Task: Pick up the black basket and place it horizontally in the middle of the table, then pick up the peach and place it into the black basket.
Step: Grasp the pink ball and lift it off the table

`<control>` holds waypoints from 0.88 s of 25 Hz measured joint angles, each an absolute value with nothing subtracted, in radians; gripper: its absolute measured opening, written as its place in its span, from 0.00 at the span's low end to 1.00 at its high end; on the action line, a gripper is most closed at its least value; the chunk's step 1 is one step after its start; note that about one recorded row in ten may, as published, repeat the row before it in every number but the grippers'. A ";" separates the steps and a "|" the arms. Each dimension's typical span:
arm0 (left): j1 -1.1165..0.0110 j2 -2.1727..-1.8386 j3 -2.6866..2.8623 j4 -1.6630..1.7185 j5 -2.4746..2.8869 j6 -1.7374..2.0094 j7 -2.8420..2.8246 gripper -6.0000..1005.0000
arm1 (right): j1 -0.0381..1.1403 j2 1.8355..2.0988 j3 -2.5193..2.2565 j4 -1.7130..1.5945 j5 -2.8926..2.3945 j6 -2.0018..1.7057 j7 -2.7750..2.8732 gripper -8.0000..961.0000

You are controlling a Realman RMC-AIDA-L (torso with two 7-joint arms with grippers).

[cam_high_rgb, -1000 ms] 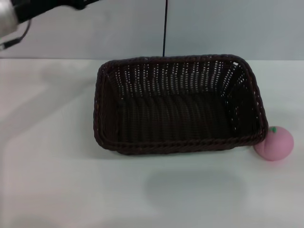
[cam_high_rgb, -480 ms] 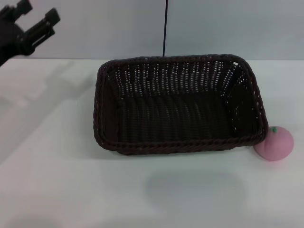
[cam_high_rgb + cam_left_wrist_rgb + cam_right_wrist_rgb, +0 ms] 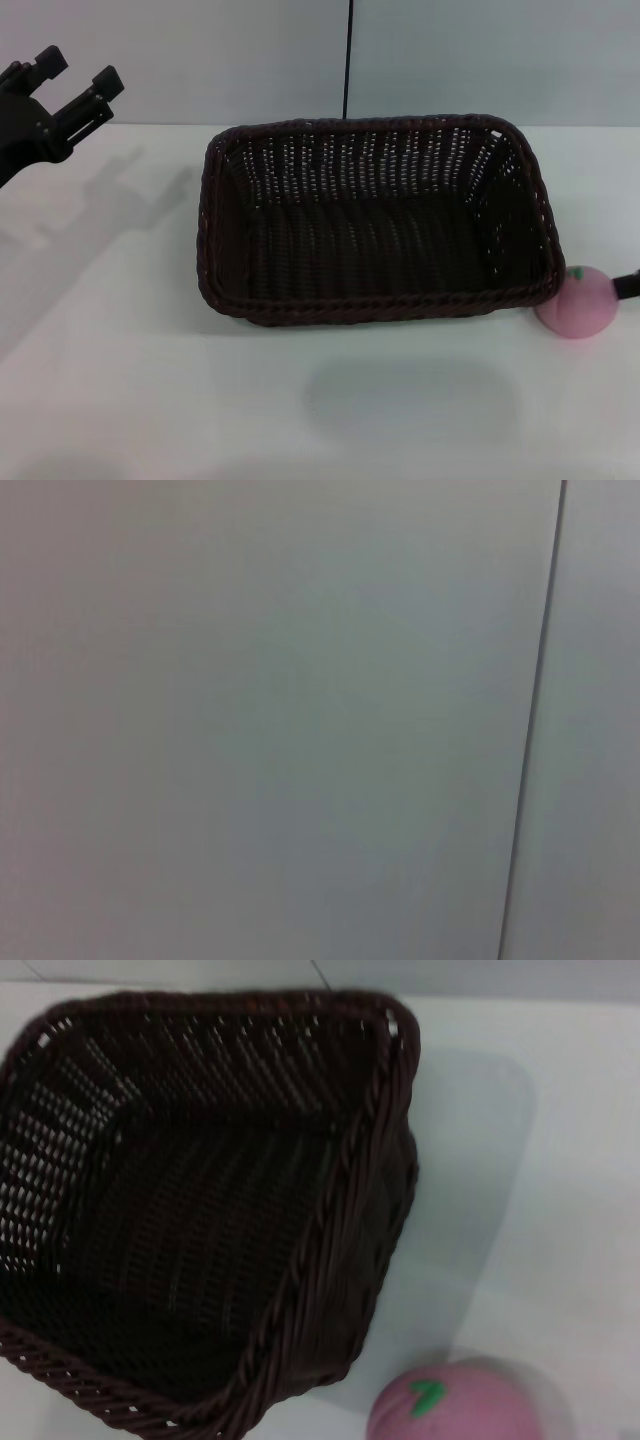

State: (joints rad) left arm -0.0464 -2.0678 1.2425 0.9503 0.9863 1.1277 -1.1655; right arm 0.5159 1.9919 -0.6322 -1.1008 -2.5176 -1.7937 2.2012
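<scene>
With the basket (image 3: 375, 220) already centred, the right end effector (image 3: 627, 286), fingers indiscernible, should straddle the peach (image 3: 577, 302); the left end effector (image 3: 62, 88) stood apart.

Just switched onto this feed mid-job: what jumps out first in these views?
The big black basket sits lengthwise in the middle of the white table, open side up and empty. The pink peach rests on the table by its near right corner. The left tool hangs open above the far left edge.

peach (image 3: 455, 1412) cut off by frame edge in right wrist view, right gripper (image 3: 627, 285) barely in frame, fingers unseen, left wrist view blank wall only
</scene>
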 joint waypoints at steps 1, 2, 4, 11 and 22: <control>-0.046 -2.068 1.243 0.950 0.986 1.128 -1.165 0.78 | 0.518 1.993 -0.638 -1.077 -2.518 -1.779 2.200 0.50; -0.046 -2.068 1.243 0.948 0.986 1.128 -1.164 0.78 | 0.522 1.993 -0.642 -1.050 -2.518 -1.765 2.197 0.50; -0.045 -2.067 1.242 0.947 0.987 1.128 -1.164 0.78 | 0.528 1.992 -0.642 -1.002 -2.516 -1.744 2.181 0.50; -0.049 -2.065 1.240 0.941 0.989 1.129 -1.164 0.78 | 0.553 1.999 -0.650 -0.884 -2.519 -1.659 2.146 0.50; -0.055 -2.065 1.240 0.939 0.990 1.130 -1.173 0.78 | 0.547 1.990 -0.641 -0.845 -2.524 -1.593 2.148 0.41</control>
